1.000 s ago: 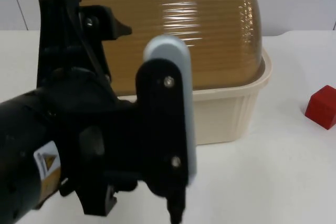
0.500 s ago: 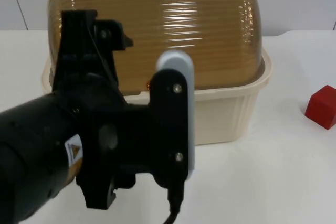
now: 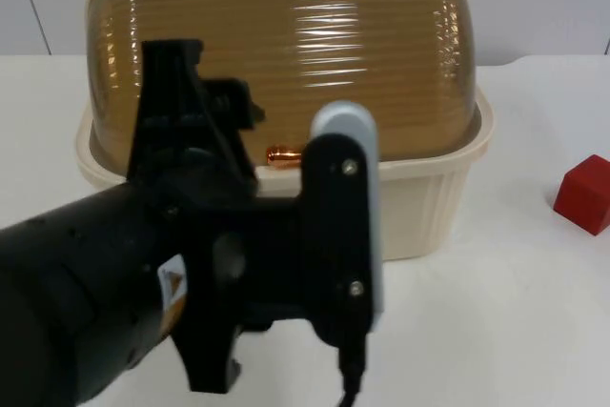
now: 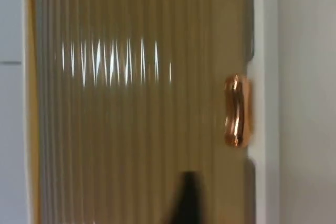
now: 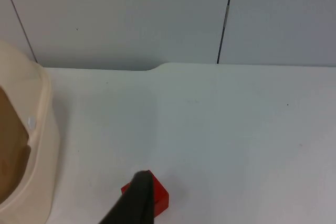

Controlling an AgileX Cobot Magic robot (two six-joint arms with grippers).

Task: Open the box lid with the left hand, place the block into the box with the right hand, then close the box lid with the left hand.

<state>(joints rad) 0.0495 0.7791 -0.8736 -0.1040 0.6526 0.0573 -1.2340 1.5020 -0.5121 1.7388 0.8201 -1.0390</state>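
A cream box (image 3: pixel 434 202) stands at the back of the table with its amber ribbed lid (image 3: pixel 315 54) down. The lid's copper handle (image 3: pixel 283 154) sits at its front edge and also shows in the left wrist view, handle (image 4: pixel 236 111), on the ribbed lid (image 4: pixel 136 103). My left gripper (image 3: pixel 212 92) hovers open in front of the lid, just left of the handle and holding nothing. A red block (image 3: pixel 583 194) lies on the table at the right. My right gripper (image 5: pixel 139 203) waits high above the red block (image 5: pixel 160 196).
The left arm's bulky black body (image 3: pixel 143 283) covers the table's near left side. The grey partition wall (image 5: pixel 157 19) closes the table behind. Bare white table (image 3: pixel 496 321) lies between box and block.
The left arm has shifted right and down. The copper handle, hidden behind the arm before, is now uncovered. The block has not moved.
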